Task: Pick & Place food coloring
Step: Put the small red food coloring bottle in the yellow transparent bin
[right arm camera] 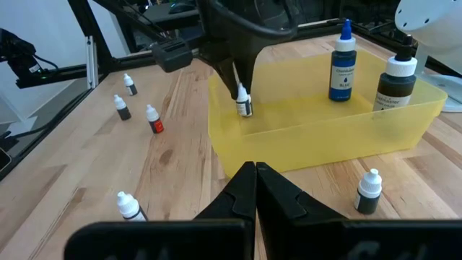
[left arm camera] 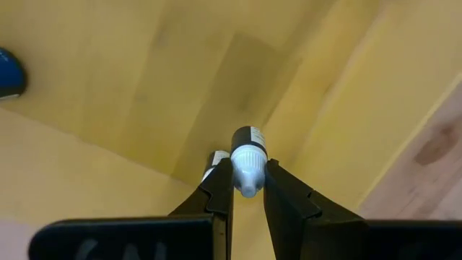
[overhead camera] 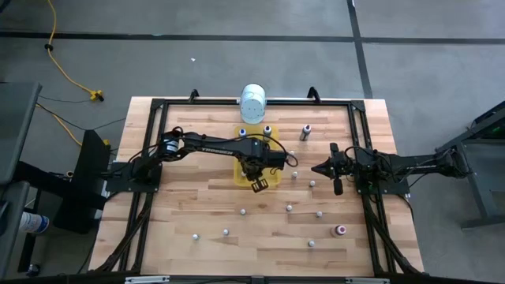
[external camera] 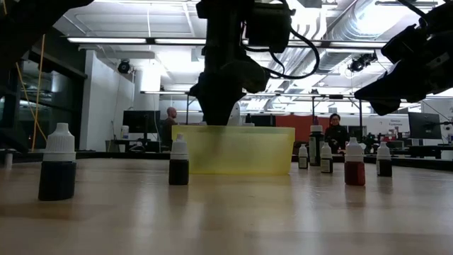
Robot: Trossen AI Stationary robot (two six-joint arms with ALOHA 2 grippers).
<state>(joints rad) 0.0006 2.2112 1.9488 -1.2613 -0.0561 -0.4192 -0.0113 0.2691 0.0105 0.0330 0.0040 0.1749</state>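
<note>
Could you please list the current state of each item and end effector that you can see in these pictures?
Left end effector: shut on a small bottle, over the tray.
Small bottle: capped, held upright above the tray floor.
Right end effector: shut, empty, beside the tray.
Tray: upright, holds two tall bottles.
Blue bottle: upright, capped, in the tray.
Dark bottle: upright, capped, in the tray.
Red bottle: upright, capped, on the table.
White container: at the table's far edge.
</note>
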